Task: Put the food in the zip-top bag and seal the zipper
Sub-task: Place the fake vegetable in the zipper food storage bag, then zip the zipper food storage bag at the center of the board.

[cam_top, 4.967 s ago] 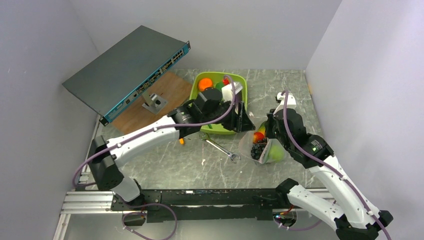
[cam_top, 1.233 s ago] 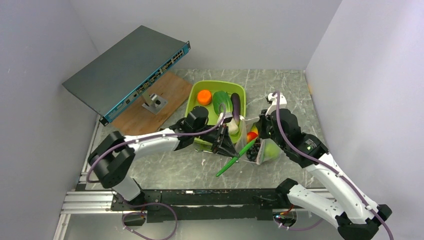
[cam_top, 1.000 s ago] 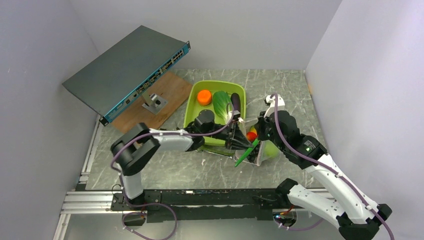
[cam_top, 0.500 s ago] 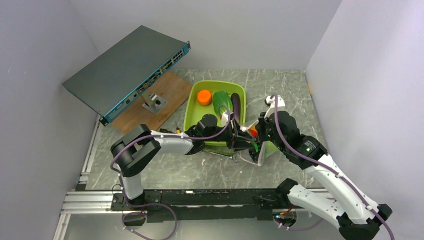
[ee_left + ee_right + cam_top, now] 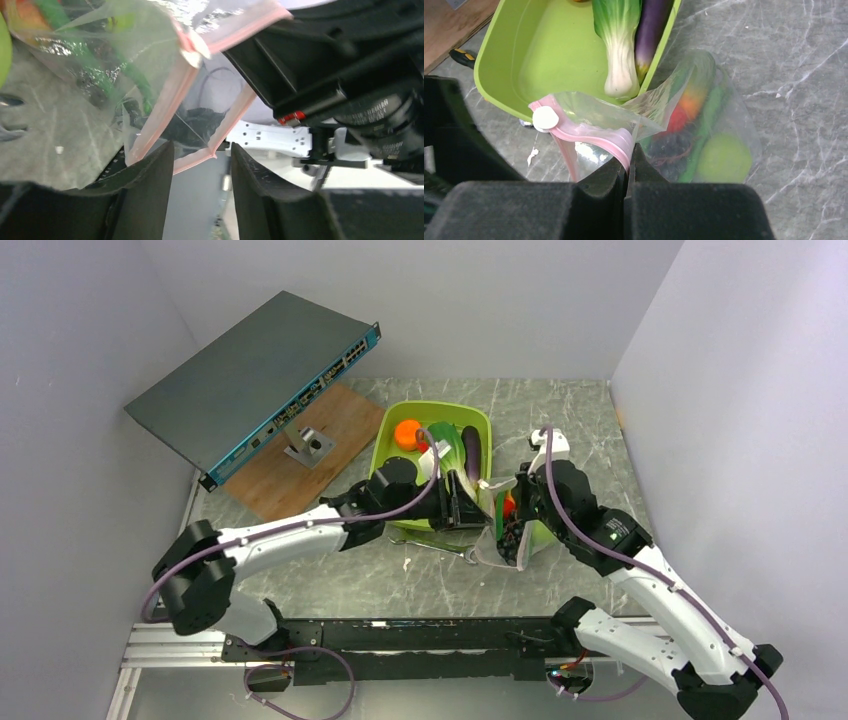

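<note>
The clear zip-top bag (image 5: 512, 538) lies right of the tub, and its pink zipper (image 5: 589, 134) hangs open. My right gripper (image 5: 629, 161) is shut on the zipper strip and holds the mouth up. Inside the bag are the round green fruit (image 5: 724, 157), the cucumber (image 5: 705, 131), the tomato (image 5: 679, 120) and the grapes (image 5: 668, 147). My left gripper (image 5: 470, 508) is open and empty just left of the bag mouth; its dark fingers (image 5: 145, 185) frame the zipper (image 5: 165, 120). The orange (image 5: 407, 433), bok choy (image 5: 619, 30) and eggplant (image 5: 651, 25) lie in the tub.
The lime-green tub (image 5: 392, 445) stands behind my left gripper. A silver wrench (image 5: 432, 543) lies on the table in front of it. A network switch (image 5: 250, 380) leans over a wooden board (image 5: 330, 430) at the back left. White walls close in on both sides.
My left gripper carried the cucumber to the bag mouth, let it go inside, and has drawn back to the left, open. My right gripper has kept its hold on the zipper.
</note>
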### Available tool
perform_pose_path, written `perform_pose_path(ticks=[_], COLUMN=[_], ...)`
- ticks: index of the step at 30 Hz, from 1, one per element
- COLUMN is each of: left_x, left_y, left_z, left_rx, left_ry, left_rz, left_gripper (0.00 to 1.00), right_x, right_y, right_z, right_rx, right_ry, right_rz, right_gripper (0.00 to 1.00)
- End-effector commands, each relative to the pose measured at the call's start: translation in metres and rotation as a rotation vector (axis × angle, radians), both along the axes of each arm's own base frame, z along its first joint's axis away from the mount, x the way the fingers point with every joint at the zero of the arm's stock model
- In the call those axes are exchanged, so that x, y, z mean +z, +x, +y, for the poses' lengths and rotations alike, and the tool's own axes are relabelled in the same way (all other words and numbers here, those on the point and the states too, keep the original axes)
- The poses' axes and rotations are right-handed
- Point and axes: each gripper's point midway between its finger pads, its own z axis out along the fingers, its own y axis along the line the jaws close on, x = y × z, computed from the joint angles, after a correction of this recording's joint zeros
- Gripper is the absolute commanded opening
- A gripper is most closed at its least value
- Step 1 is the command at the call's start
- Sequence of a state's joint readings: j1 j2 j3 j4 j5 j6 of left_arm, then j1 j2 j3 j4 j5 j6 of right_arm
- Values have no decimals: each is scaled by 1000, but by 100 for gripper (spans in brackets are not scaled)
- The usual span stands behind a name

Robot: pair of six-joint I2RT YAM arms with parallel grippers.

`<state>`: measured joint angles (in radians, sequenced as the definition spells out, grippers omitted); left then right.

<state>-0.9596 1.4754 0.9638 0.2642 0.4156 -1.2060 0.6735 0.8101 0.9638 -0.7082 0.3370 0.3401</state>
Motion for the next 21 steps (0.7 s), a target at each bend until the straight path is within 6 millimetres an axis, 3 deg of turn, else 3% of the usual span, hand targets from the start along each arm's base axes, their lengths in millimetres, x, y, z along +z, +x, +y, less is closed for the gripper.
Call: perform_pose_path(ticks=[1,7,11,17,21], left_x=[3,17,45,94,115], left_y=[-1,10,21,23,15], left_z=[19,35,44,74,92], left_rx=[12,72,109,226,258], left_ry=[68,94,97,0,-46], left_rz=[-230,-413,-604,-880,-980], left_gripper=[47,30,35,45,45], right_x=[28,38,52,98,106], right_y=[8,4,-2,-15,-30], right_z=[0,-2,-7,-12,15], right_rx=[-35,-19,-22,15,229], right_ry=[36,33,41,72,65], right_rz=[-60,-67,-76,-129,-94], right_gripper=[0,0,0,0,0])
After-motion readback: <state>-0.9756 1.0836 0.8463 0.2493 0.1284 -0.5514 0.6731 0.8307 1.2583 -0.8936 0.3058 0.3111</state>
